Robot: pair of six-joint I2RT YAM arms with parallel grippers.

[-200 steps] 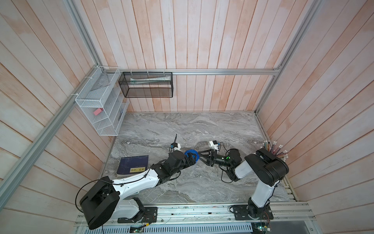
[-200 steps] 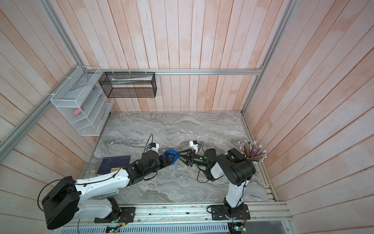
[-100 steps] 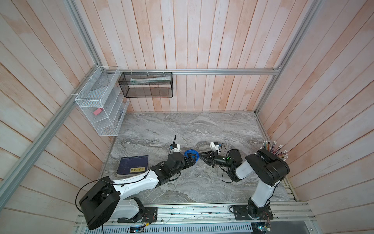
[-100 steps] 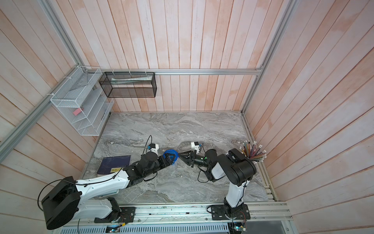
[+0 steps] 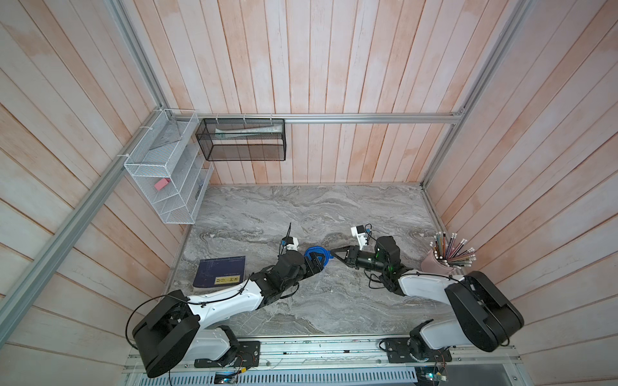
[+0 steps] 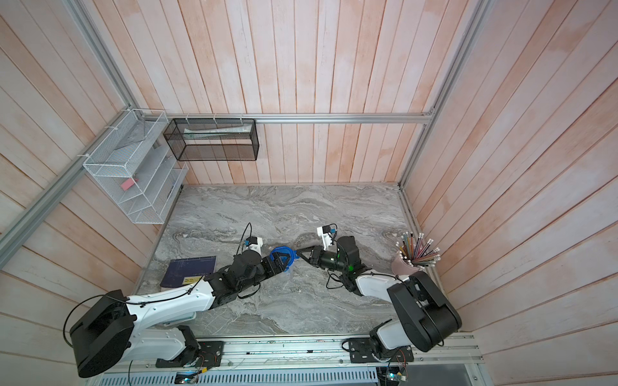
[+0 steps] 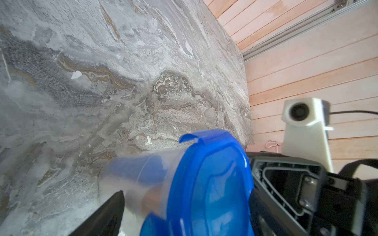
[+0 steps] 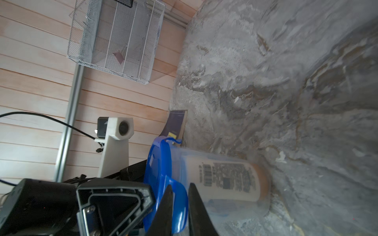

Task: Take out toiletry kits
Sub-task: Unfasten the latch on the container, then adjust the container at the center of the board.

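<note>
A clear container (image 8: 235,208) with a round blue lid (image 5: 314,250) (image 6: 282,250) stands on the marble table (image 5: 301,214). Inside it lies a toiletry kit bottle (image 8: 225,177), white with a printed label and an orange end; the rest of the toiletry kits are hidden. My left gripper (image 5: 316,260) (image 7: 187,194) is clamped on the container, one finger (image 8: 114,204) over the lid and the other low by its base. My right gripper (image 5: 331,255) (image 8: 181,190) comes from the right, and its fingertips pinch a tab of the lid (image 8: 180,202).
A dark blue book (image 5: 220,272) lies at the table's left. A pink cup of pencils (image 5: 438,264) stands by the right wall. A white wire rack (image 5: 167,173) and a black mesh basket (image 5: 240,140) hang on the walls.
My right gripper has stayed at the lid's edge and its fingers have closed onto the tab. The left arm has stayed on the container.
</note>
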